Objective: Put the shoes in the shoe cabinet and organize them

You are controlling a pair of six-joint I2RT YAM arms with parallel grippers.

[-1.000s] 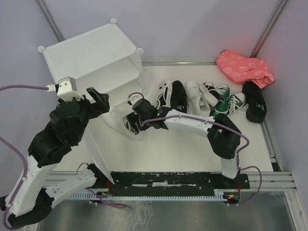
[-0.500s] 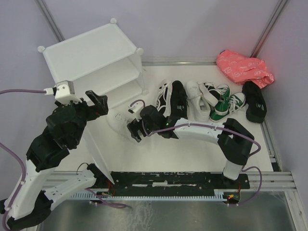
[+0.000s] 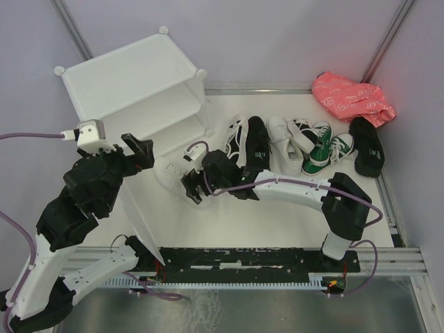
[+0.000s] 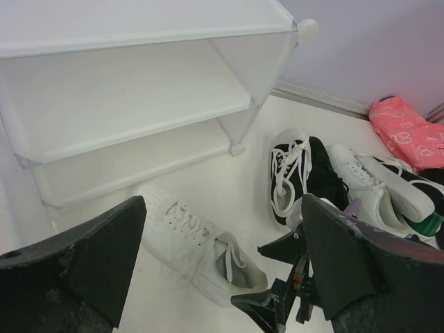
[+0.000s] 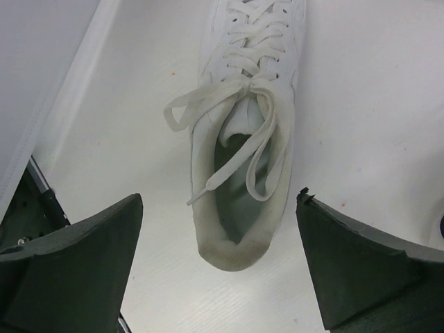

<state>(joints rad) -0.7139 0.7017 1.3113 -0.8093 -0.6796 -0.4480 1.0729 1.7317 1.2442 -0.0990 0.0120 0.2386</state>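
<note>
A single white sneaker (image 3: 168,172) (image 4: 194,239) (image 5: 246,139) lies on the table just in front of the shoe cabinet (image 3: 132,76) (image 4: 139,104), toe toward its lower shelf. My right gripper (image 3: 191,186) (image 5: 218,198) is open, and the sneaker's heel lies below its fingers. Open and holding nothing, my left gripper (image 3: 139,152) (image 4: 222,205) is held high beside the cabinet. The other shoes form a row: a black sneaker with white laces (image 3: 239,139), a plain black shoe (image 3: 258,142), white sneakers (image 3: 284,142), green sneakers (image 3: 322,149), another black shoe (image 3: 366,144).
The cabinet's door panel (image 3: 139,222) stands open toward the near edge beside my left arm. A pink bag (image 3: 352,97) lies at the back right corner. Purple walls close in the table on three sides.
Both grippers have opened wider. The right gripper has risen a little, leaving the white sneaker on the table. The left gripper has shifted slightly.
</note>
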